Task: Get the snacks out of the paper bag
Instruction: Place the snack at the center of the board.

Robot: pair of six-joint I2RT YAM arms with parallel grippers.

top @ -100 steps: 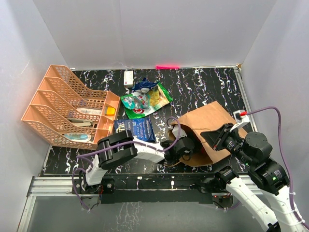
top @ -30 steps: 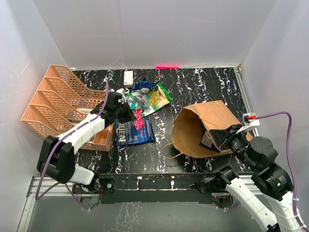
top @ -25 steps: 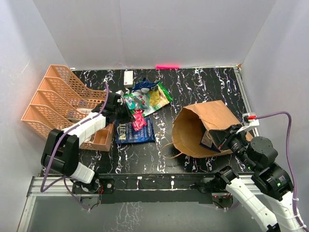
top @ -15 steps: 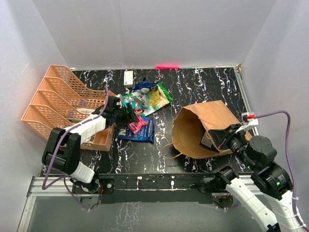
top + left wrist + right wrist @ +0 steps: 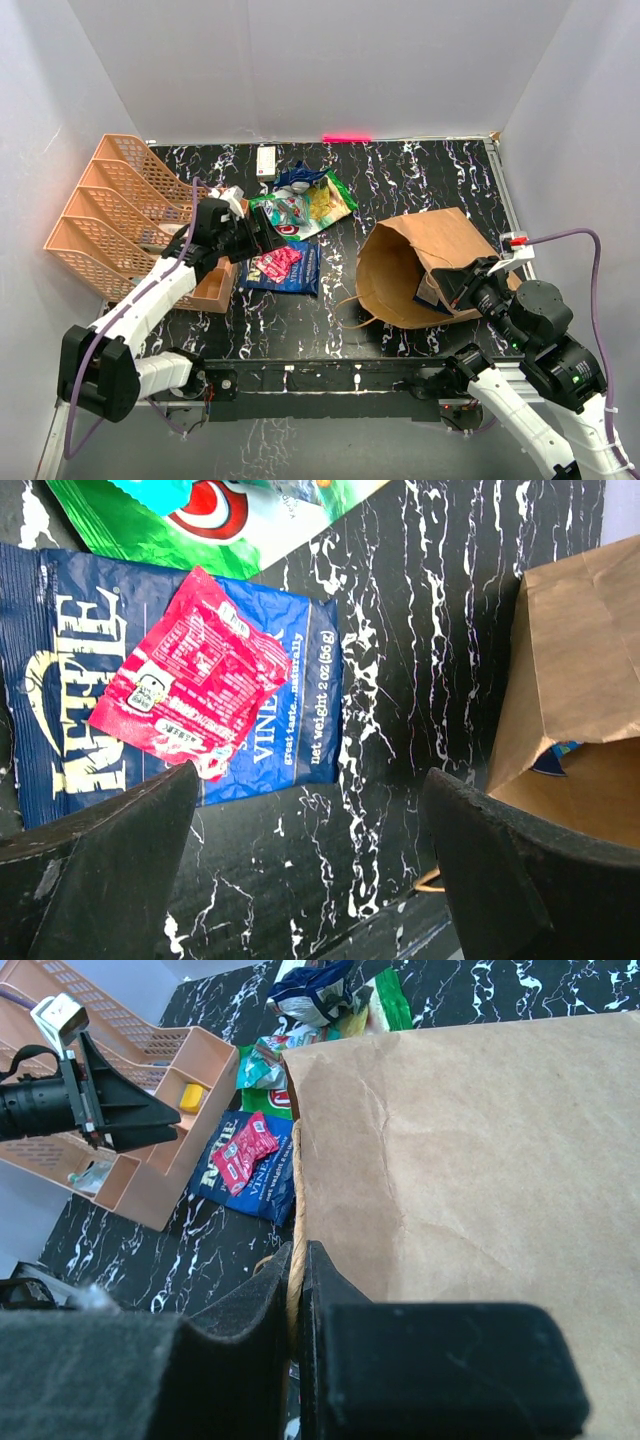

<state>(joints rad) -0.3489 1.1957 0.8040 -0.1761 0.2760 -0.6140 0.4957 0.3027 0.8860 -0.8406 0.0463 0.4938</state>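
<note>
The left end effector point(image 5: 310, 775), fingers apart, hangs over the red packet point(image 5: 190, 715) lying on the dark blue packet point(image 5: 60, 730). It should rise clear before swinging right to the paper bag point(image 5: 440, 250), whose handle the right end effector point(image 5: 298, 1260) clamps; a blue item point(image 5: 557, 753) shows inside.

— What's holding everything?
— A black marbled table point(image 5: 420, 180).
— And on it?
— An organiser point(image 5: 110, 215) at the left and a white box point(image 5: 266, 161) at the far edge. Mid-left are a green chip bag point(image 5: 300, 228) and a blue packet point(image 5: 305, 275), with pouches point(image 5: 325, 200) behind, perhaps overlapping. A paper bag point(image 5: 440, 245) lies on its side at the right.
</note>
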